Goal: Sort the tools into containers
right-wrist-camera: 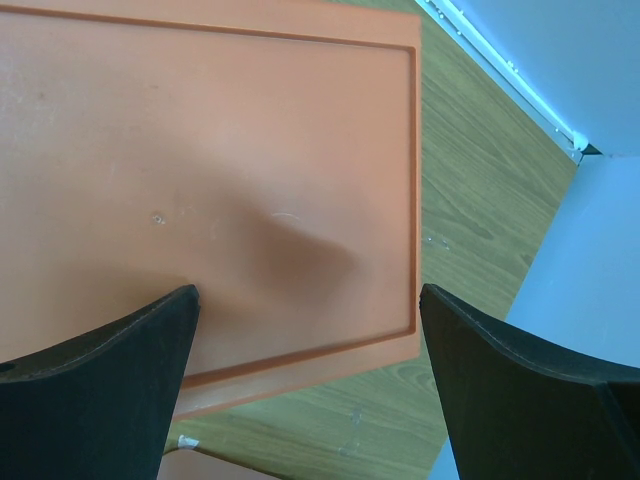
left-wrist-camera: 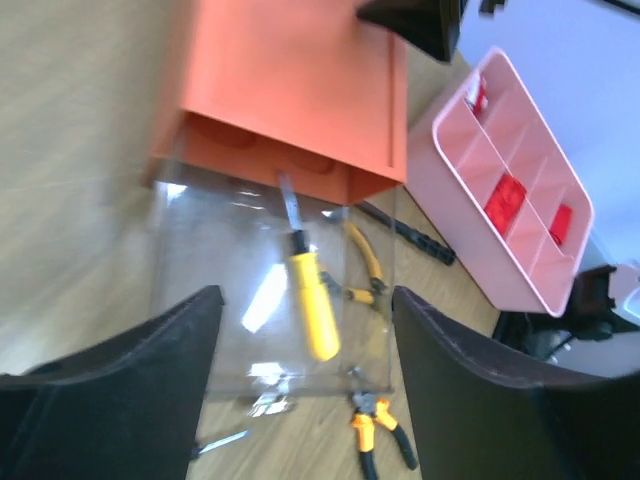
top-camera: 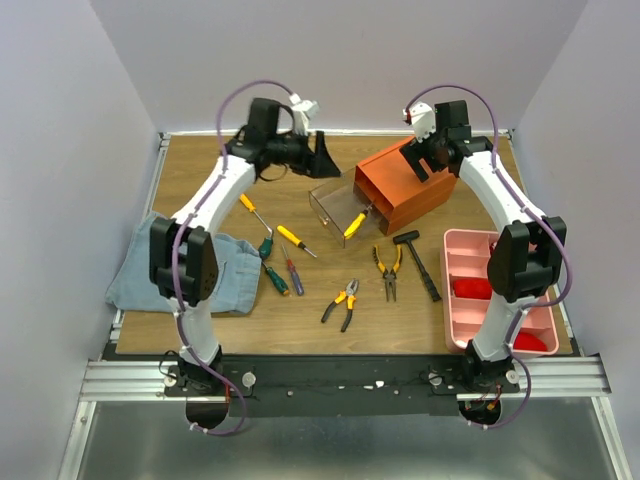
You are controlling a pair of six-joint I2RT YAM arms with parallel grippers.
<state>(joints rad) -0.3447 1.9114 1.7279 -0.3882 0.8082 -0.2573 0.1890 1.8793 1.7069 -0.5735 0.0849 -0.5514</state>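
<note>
The orange cabinet [top-camera: 405, 184] stands at the back middle with one clear drawer [top-camera: 338, 208] pulled out; a yellow-handled screwdriver [left-wrist-camera: 310, 300] lies inside it. My left gripper [top-camera: 323, 157] is open and empty, hovering behind the drawer. My right gripper [top-camera: 428, 160] is open, just above the cabinet top [right-wrist-camera: 200, 180]. On the table lie a yellow screwdriver [top-camera: 293, 238], a long yellow-and-green one [top-camera: 256, 222], a green one [top-camera: 275, 281], a red-blue one [top-camera: 291, 271], two pliers [top-camera: 343, 300] [top-camera: 388, 268] and a black hammer [top-camera: 417, 261].
A pink divided tray [top-camera: 465, 262] with red items stands at the right front, also in the left wrist view [left-wrist-camera: 520, 200]. A blue cloth [top-camera: 232, 278] lies at the left edge under the left arm. White walls enclose the table.
</note>
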